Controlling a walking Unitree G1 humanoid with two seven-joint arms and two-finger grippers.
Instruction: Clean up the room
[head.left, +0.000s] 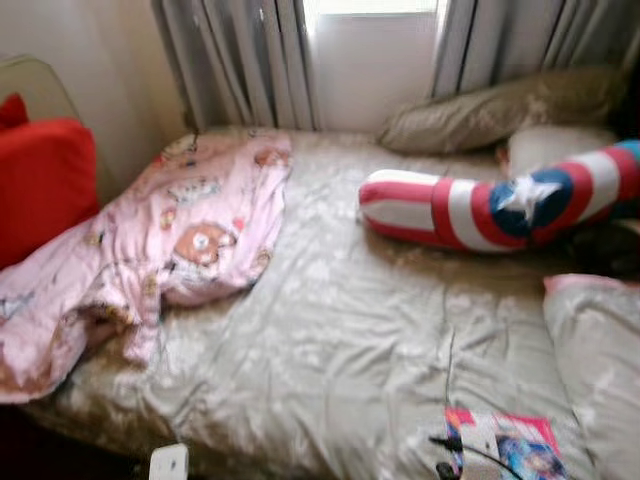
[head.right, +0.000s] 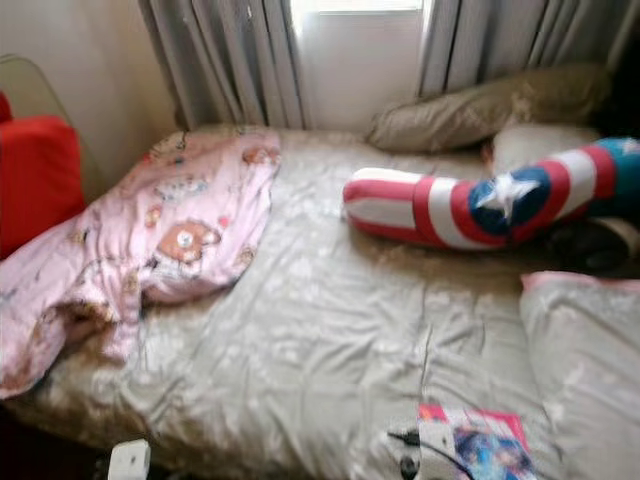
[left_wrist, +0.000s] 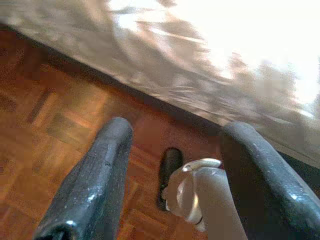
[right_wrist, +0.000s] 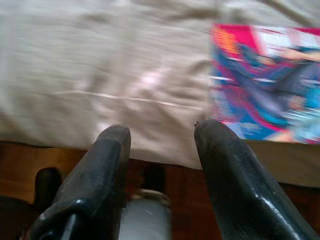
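A bed (head.left: 330, 330) covered in a beige sheet is seen beneath a curtained window (head.left: 370, 60). The right gripper (right_wrist: 160, 145), fingers apart and empty, is held over the bed's near edge, with a colourful book (right_wrist: 265, 82) lying just beyond its fingertips. The left gripper (left_wrist: 175, 150), also spread and empty, is hung over the parquet floor (left_wrist: 45, 140) beside the bed. Farther off, a pink blanket (head.left: 150, 250) is heaped to the left and a striped star pillow (head.left: 500, 205) lies to the right.
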